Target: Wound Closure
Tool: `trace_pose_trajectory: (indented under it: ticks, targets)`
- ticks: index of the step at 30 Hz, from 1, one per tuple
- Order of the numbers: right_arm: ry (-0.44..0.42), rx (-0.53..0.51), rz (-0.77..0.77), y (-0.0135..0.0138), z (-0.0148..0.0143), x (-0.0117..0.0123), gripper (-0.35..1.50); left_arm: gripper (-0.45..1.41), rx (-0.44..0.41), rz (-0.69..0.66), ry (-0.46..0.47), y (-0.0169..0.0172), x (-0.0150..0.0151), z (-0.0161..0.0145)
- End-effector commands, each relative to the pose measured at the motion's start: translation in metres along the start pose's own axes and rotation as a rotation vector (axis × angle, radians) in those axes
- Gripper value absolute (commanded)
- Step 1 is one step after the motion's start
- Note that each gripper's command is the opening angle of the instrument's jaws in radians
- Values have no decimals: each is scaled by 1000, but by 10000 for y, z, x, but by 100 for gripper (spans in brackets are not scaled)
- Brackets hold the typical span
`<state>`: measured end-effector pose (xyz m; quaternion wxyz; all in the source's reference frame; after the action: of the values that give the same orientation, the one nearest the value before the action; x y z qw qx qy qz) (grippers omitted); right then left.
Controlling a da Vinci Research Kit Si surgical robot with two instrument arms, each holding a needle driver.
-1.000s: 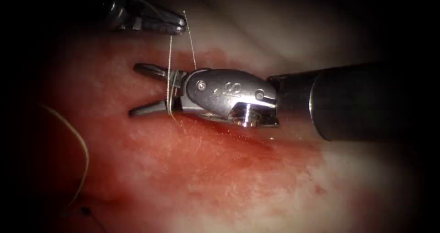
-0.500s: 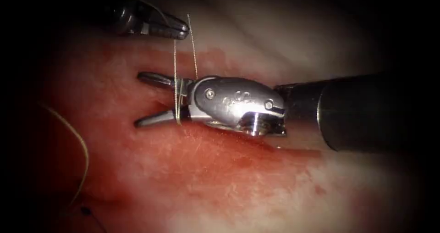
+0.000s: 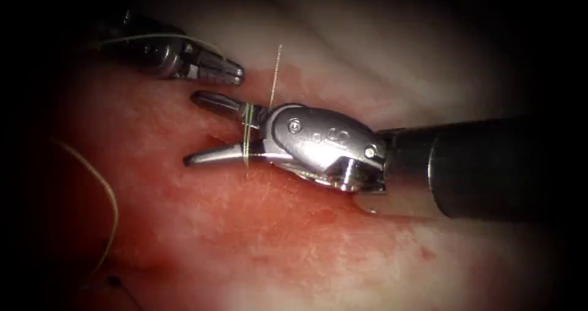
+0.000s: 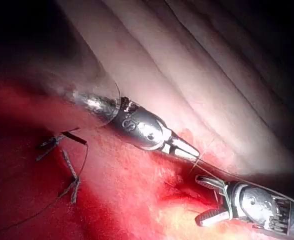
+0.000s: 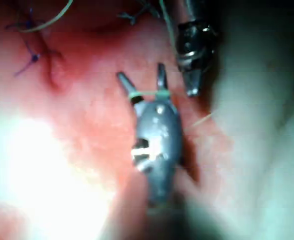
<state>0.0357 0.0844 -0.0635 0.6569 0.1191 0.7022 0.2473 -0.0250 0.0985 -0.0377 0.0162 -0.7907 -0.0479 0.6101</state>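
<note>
The thread [image 3: 246, 136] is wrapped around the base of the right gripper [image 3: 205, 127], whose jaws stand wide open and grip nothing. The left gripper [image 3: 233, 75], jaws closed, has dropped close to the right gripper since a second ago; whether it pinches the thread cannot be told. A free thread end [image 3: 275, 75] rises above the tissue [image 3: 275, 237]. A knot-tying loop appears in hand.

The endoscope looks down from above and in front; both close wrist views share the tissue [image 3: 275, 237].
</note>
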Motion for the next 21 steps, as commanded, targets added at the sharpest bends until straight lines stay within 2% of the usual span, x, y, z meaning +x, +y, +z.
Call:
trace_pose_trajectory:
  ticks: [1, 5, 9, 16, 21]
  targets:
    - [9, -9, 5, 5, 2, -4, 66, -35, 1, 1, 3, 2, -5, 1]
    - [45, -53, 25, 11, -6, -6, 66, -35, 2, 0, -1, 18, 1, -7]
    - [75, -53, 43, 10, -10, -4, 64, -35, 4, -3, -3, 24, 1, -6]
    - [88, -68, 61, 11, -14, -4, 62, -35, 5, -13, -9, 33, -4, -5]
    - [89, -149, 133, 14, -22, -7, 54, -35, 9, -24, -13, 46, -2, 0]
